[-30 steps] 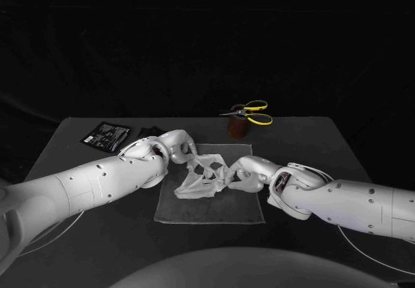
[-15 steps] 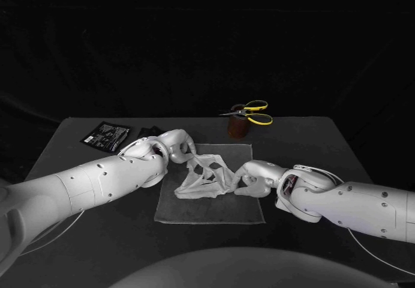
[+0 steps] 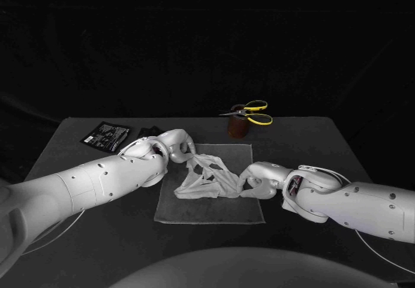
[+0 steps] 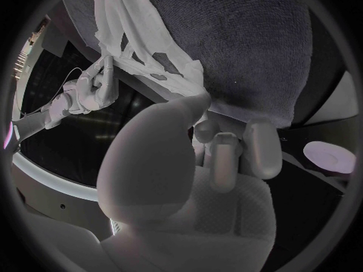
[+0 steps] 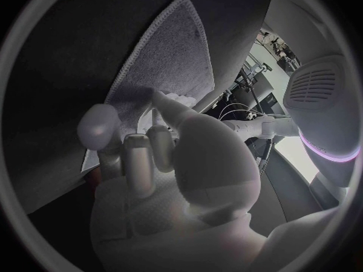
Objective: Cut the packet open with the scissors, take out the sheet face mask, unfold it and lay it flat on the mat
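White sheet mask (image 3: 207, 177), rumpled, stretched over mat (image 3: 211, 211), pinched by left hand (image 3: 176, 146) and right hand (image 3: 259, 179)

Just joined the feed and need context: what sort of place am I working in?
Probably a staged robot test bench, not a home: a black table against black drapes, one grey mat under the sheet face mask, scissors parked on top of a jar.

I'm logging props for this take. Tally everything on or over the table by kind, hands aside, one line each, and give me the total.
Sheet face mask: 1
Grey mat: 1
Black packet: 1
Yellow-handled scissors: 1
Brown jar that the scissors lie on: 1
Small dark item beside the packet, too unclear to name: 1
Total: 6
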